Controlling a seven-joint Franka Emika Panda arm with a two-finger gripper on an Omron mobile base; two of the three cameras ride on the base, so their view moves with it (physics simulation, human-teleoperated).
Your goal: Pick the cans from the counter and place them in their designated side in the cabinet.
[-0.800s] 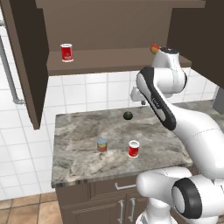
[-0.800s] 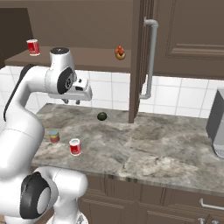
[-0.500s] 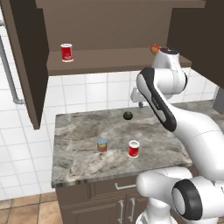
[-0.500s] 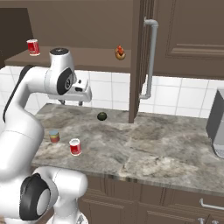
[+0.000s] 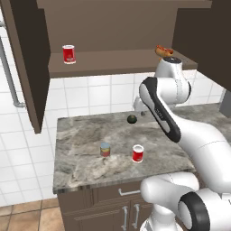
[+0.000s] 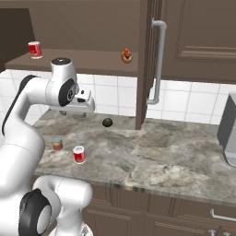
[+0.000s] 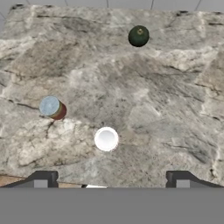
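While above counter (image 7: 166,109), end effector (image 7: 111,178) agape.

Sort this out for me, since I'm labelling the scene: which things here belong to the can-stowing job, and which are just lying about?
Job:
red can on the counter
blue-topped can beside it
red can on the shelf
cabinet
gripper, open and empty

Lying about:
dark green fruit
hot dog on the shelf

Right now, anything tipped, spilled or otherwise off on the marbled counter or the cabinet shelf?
Nothing stands out. The red white-rimmed can and the shorter blue-grey-topped can stand upright on the grey-brown marbled counter, apart from each other. Another red can stands upright on the dark wooden cabinet shelf.
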